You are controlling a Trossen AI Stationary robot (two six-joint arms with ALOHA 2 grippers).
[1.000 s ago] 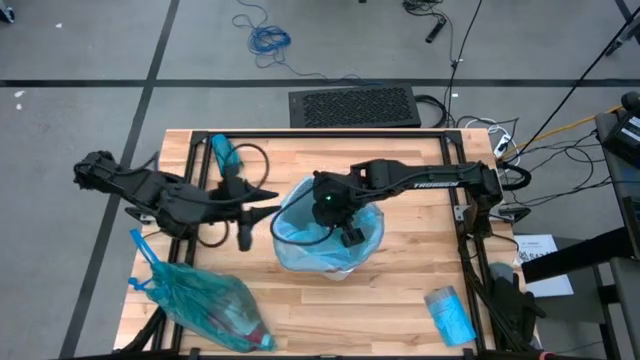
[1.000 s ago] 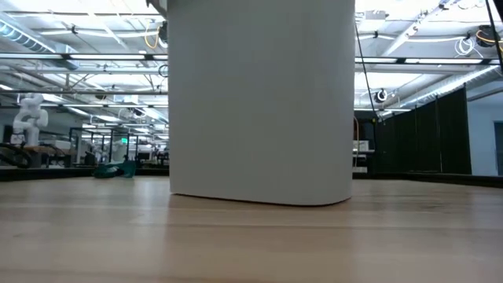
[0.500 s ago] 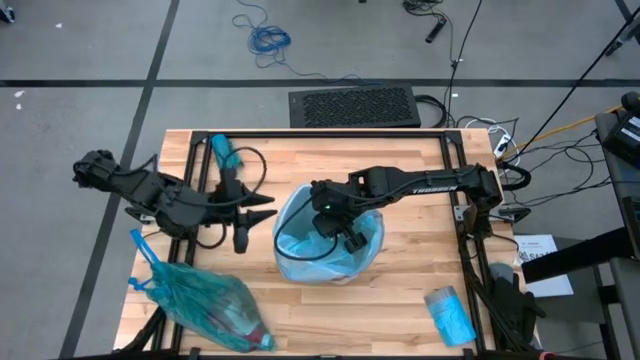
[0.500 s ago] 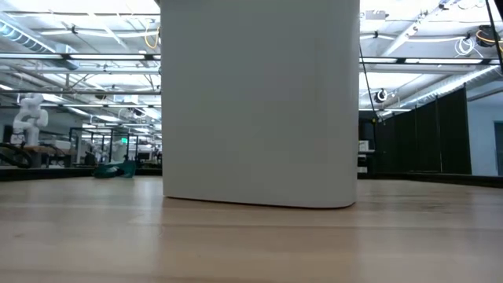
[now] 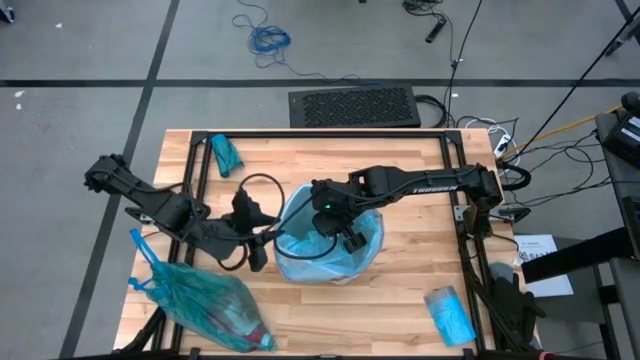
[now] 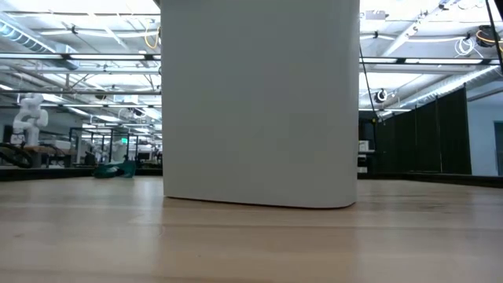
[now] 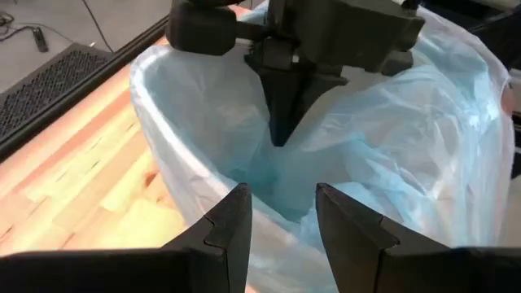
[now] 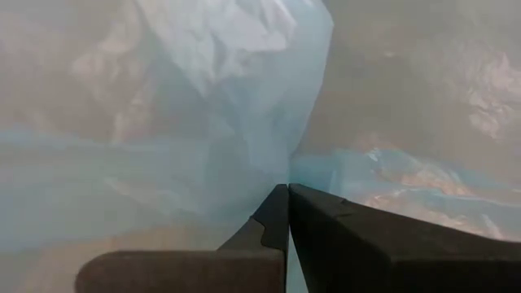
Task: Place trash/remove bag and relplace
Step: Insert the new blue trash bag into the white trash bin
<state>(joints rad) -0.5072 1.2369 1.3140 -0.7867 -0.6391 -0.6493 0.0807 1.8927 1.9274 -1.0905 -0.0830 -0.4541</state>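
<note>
From above, a white bin (image 5: 330, 262) lined with a fresh pale blue bag (image 5: 300, 228) stands mid-table; the right gripper (image 5: 345, 238) reaches down inside it, while the left gripper (image 5: 262, 248) sits just beside the rim on the bin's left; a tied teal bag of trash (image 5: 210, 305) lies near the table's front left corner; from table height only the bin's blank white wall (image 6: 259, 102) shows; the left wrist view shows that arm's fingers (image 7: 232, 224) parted, just short of the liner's rim (image 7: 175, 167), holding nothing; the right wrist view shows its fingers (image 8: 281, 220) pressed together deep in the film (image 8: 203, 122); the liner looks thin, soft and slippery, likely to tear or slide, so pinching a fold at the rim seems best.
</note>
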